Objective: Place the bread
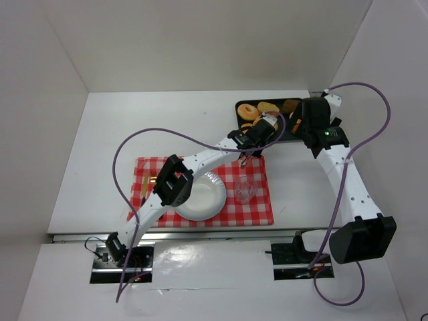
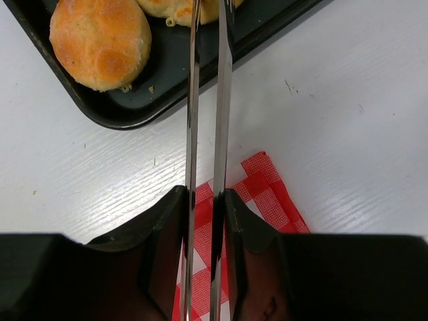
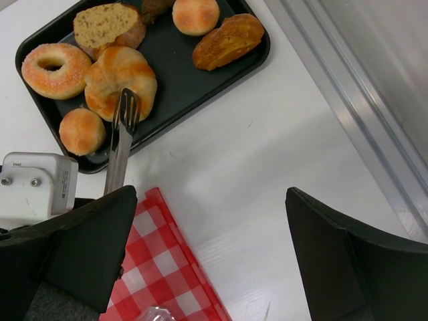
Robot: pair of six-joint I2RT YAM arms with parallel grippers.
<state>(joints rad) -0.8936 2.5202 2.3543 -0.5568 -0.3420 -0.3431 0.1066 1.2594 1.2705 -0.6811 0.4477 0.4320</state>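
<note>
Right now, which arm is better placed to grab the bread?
Left: the left jaws clamp the tongs, tips at the bread on the tray. The right jaws stand open and empty, with no tool.

Crowded tray (image 3: 175, 63), open table (image 3: 281, 154) beside it.
The bread (image 3: 120, 75) is hemmed by ring loaf (image 3: 55, 65), small bun (image 3: 81, 131) and brown slice (image 3: 107, 25), seemingly touching them; tongs (image 3: 119, 144) cross its near edge; bare table between tray and checked cloth (image 3: 160, 261) leaves passage.
</note>
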